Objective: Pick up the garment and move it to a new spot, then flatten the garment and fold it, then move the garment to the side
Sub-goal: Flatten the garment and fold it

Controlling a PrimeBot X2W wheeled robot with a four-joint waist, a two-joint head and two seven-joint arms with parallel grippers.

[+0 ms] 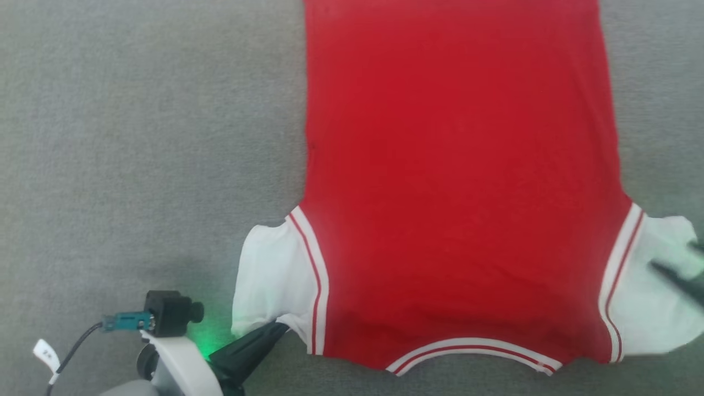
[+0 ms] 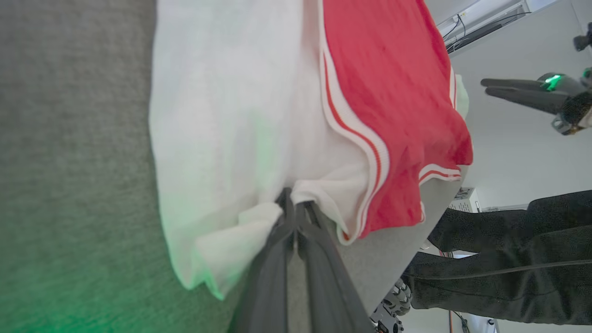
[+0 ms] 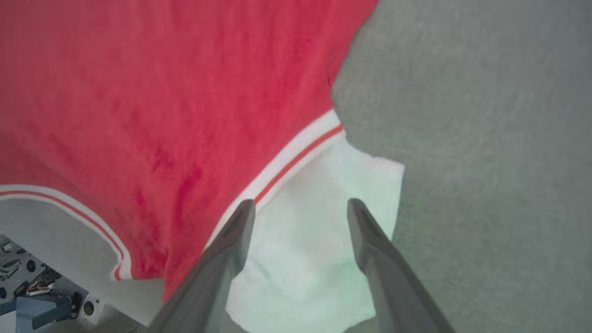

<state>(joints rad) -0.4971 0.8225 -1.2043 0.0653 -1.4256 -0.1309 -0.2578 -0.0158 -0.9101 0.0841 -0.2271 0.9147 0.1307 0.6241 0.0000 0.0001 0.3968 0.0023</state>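
Note:
The garment (image 1: 462, 165) lies spread flat on the grey table (image 1: 137, 137), red body up, striped collar toward the near edge, a white sleeve at each side. My left gripper (image 1: 280, 328) is shut on the lower edge of the left white sleeve (image 2: 222, 115); in the left wrist view its tips (image 2: 291, 203) pinch a bunched fold of white cloth. My right gripper (image 3: 300, 208) stands open above the right white sleeve (image 3: 314, 259), the fingers apart with nothing between them. In the head view it is a dark blur (image 1: 682, 272) over that sleeve.
Grey felt-like tabletop stretches wide to the left of the garment (image 1: 137, 137) and a narrow strip to the right. The table's near edge runs just below the collar (image 3: 55, 240). A person's dark-clothed leg (image 2: 508, 259) is beside the table in the left wrist view.

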